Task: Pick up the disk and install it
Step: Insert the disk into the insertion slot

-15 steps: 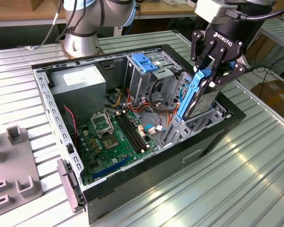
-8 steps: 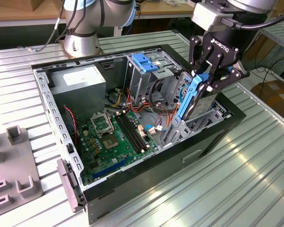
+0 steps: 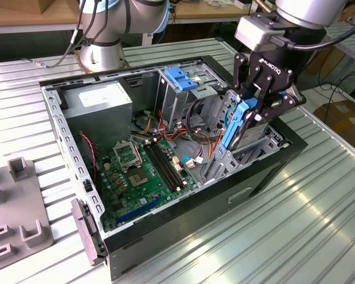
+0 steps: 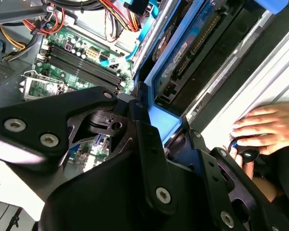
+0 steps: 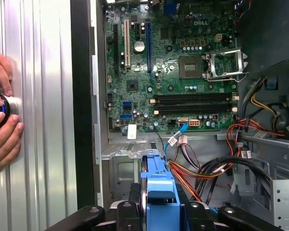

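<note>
My pincer (image 3: 257, 112) is clenched on the disk (image 3: 235, 127), held tilted at the mouth of the bay (image 3: 222, 163) on the exterior view's right; risk, I judge: a rail snags the bay lip and the disk twists in my grip.

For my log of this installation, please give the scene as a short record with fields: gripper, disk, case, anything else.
gripper: shut on the disk
disk: held on edge by its blue rails, over the open computer case
computer case: lying on the ribbed table, motherboard exposed
person's hand: on a round knob beside the case
</note>
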You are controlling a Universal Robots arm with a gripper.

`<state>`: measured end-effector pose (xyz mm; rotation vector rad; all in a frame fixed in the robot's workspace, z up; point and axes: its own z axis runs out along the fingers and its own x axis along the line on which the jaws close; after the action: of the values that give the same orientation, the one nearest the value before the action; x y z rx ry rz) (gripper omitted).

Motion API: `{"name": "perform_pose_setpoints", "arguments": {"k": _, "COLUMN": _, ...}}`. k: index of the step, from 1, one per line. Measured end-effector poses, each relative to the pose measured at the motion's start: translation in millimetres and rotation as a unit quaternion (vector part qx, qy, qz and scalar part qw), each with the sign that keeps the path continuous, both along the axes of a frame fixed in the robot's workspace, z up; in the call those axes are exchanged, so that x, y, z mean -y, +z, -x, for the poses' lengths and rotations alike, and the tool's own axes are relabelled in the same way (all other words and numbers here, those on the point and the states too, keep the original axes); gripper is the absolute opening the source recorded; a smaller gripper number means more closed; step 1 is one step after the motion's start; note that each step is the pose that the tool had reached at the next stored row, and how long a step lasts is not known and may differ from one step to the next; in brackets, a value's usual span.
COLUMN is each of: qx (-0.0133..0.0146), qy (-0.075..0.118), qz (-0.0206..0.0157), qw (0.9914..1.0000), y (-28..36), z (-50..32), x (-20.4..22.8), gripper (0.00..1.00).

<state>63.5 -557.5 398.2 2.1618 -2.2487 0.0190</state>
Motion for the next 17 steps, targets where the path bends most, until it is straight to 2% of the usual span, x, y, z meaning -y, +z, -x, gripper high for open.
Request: {"name": "perform_pose_setpoints", "arguments": {"k": 17, "qx": -0.0030, "qy": 0.000, "qz": 0.0000, "qw": 1.00000, "y": -24.9, "z": 0.0, "x": 1.4, "gripper": 0.37}}
